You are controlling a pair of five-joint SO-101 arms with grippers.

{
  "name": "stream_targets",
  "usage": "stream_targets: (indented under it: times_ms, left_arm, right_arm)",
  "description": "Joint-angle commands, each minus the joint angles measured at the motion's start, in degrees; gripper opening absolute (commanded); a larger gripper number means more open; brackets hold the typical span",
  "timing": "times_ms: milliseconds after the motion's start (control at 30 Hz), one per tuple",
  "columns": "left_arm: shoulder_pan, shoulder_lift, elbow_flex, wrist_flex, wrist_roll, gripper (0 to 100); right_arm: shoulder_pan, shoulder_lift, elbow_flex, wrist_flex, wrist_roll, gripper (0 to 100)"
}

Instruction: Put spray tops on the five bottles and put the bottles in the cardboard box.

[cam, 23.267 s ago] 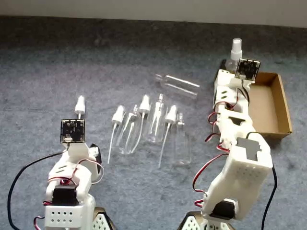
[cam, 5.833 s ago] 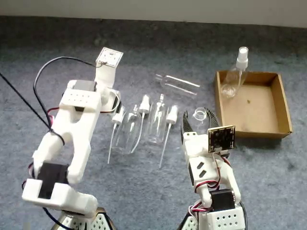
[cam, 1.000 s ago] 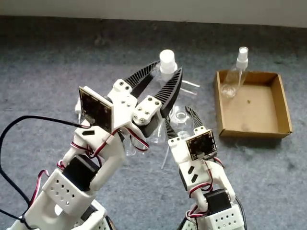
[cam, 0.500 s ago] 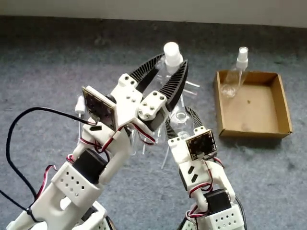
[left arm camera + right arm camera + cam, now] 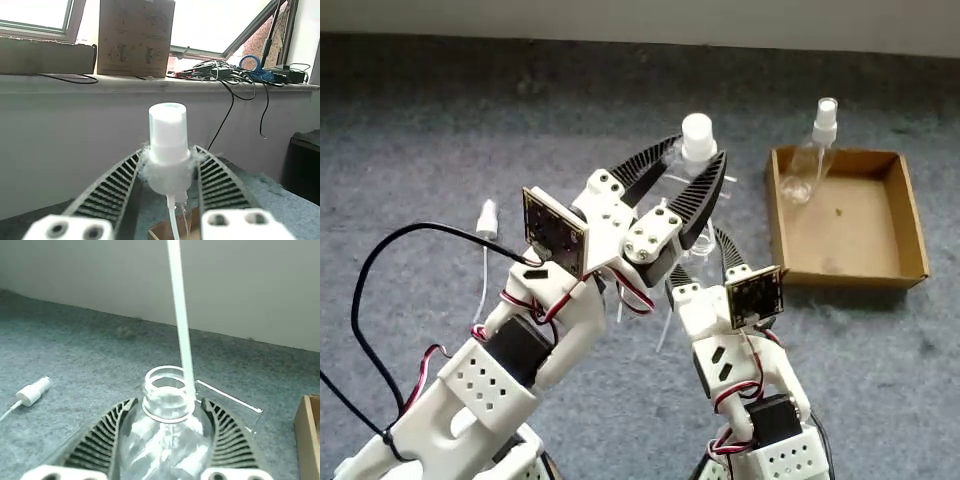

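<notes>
My left gripper [image 5: 698, 152] [image 5: 169, 160] is shut on a white spray top [image 5: 698, 133] [image 5: 168, 145], held upright above the table. Its thin tube [image 5: 179, 315] hangs down into the open neck of a clear bottle [image 5: 167, 395] [image 5: 703, 240]. That bottle stands upright with my right gripper [image 5: 700, 255] [image 5: 168, 405] shut on it, just below the left gripper. The cardboard box [image 5: 860, 220] lies at the right. One bottle with a spray top [image 5: 812, 155] leans in the box's far left corner. The other bottles are hidden under the left arm.
A loose spray top [image 5: 487, 217] [image 5: 31, 391] with its long tube lies on the grey carpet to the left. Another clear bottle [image 5: 231, 401] lies on its side behind the held one. Open carpet lies in front of the box.
The left arm has carried the spray top to the right and a little nearer, over the bottle in the right gripper. The right arm came away from the box earlier, and has hardly moved in the last moments.
</notes>
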Motion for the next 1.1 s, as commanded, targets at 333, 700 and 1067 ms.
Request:
stream_targets:
  times_ms: [333, 700, 1067]
  left_arm:
    - [-0.9, -2.5, -0.3, -1.0, 0.6, 0]
    - [-0.8, -2.5, 10.0, -1.3, 0.6, 0]
    - [0.0, -2.5, 15.8, -1.3, 1.0, 0]
  right_arm:
    - [-0.2, -1.2, 6.5, 0.0, -1.2, 10.5]
    - [-0.2, -1.2, 6.5, 0.8, -1.2, 10.5]
    - [-0.2, -1.2, 6.5, 1.2, -1.2, 10.5]
